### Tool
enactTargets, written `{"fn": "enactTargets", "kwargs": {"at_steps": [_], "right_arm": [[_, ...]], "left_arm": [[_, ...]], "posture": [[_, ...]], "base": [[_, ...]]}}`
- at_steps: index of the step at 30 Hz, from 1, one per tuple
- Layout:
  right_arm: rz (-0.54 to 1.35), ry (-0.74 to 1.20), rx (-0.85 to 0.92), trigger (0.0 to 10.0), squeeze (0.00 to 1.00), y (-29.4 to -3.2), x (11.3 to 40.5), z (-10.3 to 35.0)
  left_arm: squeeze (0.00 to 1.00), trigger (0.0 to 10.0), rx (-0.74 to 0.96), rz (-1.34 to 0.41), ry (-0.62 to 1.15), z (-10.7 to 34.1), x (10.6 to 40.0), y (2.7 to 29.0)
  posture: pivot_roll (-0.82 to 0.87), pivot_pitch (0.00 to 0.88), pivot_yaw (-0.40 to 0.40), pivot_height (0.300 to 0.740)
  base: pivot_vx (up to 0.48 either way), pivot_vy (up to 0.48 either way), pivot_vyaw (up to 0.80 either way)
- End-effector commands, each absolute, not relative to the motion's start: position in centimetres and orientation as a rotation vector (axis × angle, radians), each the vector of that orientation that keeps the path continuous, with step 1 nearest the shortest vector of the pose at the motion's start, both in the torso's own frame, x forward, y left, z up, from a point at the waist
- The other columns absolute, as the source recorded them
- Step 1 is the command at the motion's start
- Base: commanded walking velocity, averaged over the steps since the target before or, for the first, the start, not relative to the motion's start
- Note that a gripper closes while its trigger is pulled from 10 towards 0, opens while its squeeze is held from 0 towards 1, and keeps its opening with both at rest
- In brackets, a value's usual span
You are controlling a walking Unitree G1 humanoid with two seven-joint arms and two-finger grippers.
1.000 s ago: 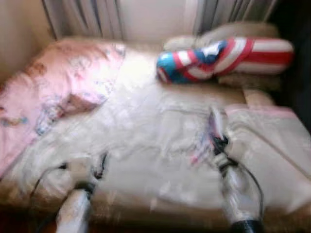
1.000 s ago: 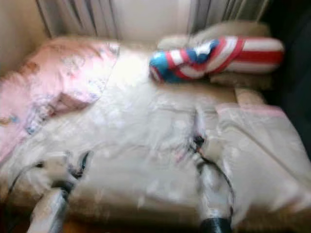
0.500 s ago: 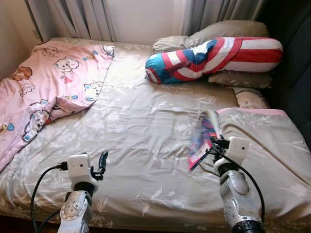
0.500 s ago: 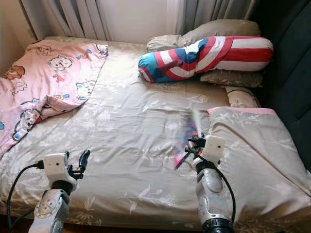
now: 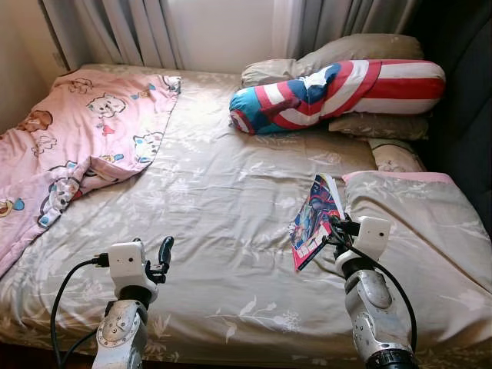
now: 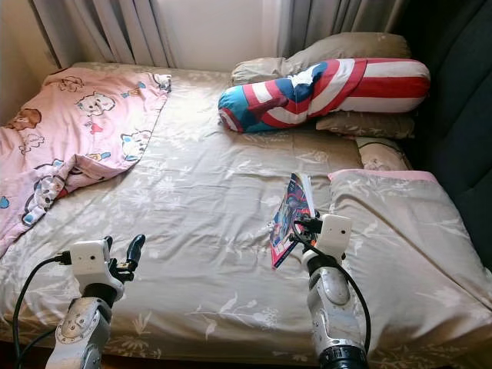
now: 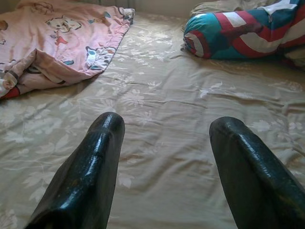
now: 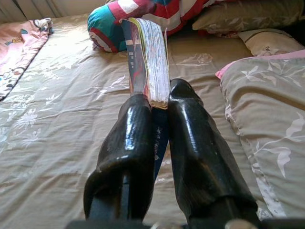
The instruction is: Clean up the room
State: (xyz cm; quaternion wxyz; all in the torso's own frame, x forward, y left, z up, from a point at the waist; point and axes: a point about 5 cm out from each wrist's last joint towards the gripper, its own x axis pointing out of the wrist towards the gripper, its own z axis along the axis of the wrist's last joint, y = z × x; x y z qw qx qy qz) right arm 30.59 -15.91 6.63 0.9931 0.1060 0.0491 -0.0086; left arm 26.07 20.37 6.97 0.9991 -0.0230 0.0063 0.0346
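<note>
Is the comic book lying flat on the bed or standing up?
Standing up on edge. The right gripper pinches the comic book at its lower end, its pages closed together, lifted above the bed.

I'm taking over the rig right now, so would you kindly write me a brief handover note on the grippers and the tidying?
Right gripper: shut on the comic book, held on edge above the bed.
Left gripper: open, holding nothing, low over the bed's near edge.
Pink blanket: rumpled at the bed's left side.
Striped bolster: lying against the pillows.
Done: book picked up.
Left: put the book away, straighten the bedding.
</note>
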Motion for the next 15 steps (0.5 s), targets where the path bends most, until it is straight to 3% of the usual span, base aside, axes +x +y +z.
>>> {"fn": "enactTargets", "kwargs": {"at_steps": [1, 4, 9, 15], "right_arm": [[-0.021, 0.049, 0.216, 10.0, 0.0, -16.08, 30.88, 7.53], [-0.026, 0.057, 0.211, 10.0, 0.0, -16.09, 30.93, 7.5], [-0.025, 0.067, 0.204, 10.0, 0.0, -16.04, 31.0, 7.38], [-0.02, 0.06, 0.206, 10.0, 0.0, -15.92, 30.92, 7.39]], "left_arm": [[0.0, 10.0, -0.054, 0.068, 0.017, 6.94, 25.9, 20.21], [0.0, 10.0, -0.054, 0.069, 0.017, 6.93, 25.9, 20.22], [0.0, 10.0, -0.053, 0.072, 0.018, 6.89, 25.89, 20.27], [0.0, 10.0, -0.051, 0.072, 0.02, 6.83, 25.86, 20.3]], "posture": [[0.01, 0.104, -0.041, 0.74], [0.01, 0.104, -0.042, 0.74], [0.01, 0.103, -0.042, 0.74], [0.01, 0.1, -0.041, 0.74]], "base": [[0.255, 0.0, 0.0], [0.256, 0.0, 0.0], [0.256, 0.0, -0.68], [0.042, 0.0, 0.0]]}}
